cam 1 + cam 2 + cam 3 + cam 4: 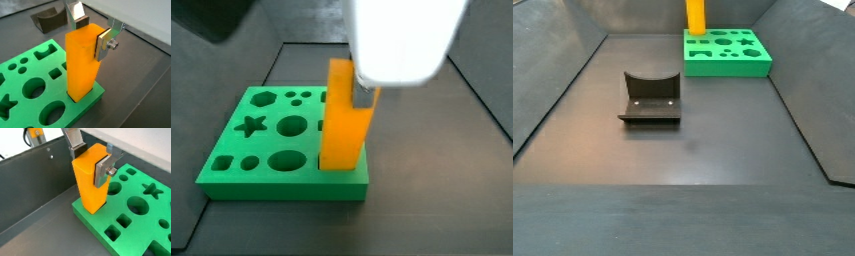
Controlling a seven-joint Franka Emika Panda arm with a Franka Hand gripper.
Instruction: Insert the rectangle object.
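Dark grey walls boxed in the counter (pixel 714 150), which carried a green board (pixel 727 55) with shaped holes at its far end and the fixture (pixel 649 100) standing well apart from it near the middle.

The claw (pixel 93 32) pinched the orange bar (pixel 83 62) near its top, one silver finger (pixel 105 44) flat against one side and the other finger (pixel 78 15) against the opposite side. Both wrist views showed the same hold, the bar (pixel 91 178) standing upright with its lower end at the board (pixel 133 213). In a side view the bar (pixel 345 115) rose straight from the edge strip of the board (pixel 285 135), beside the round and star-shaped holes.

Judging by how the lower end met the green surface, the bar seemed to have entered a slot at the board's edge, though most of its length was above the board. How deep the slot went could not be told. What appeared left was to press the bar down until it seated, if it had not already, then spread the claw and lift clear.
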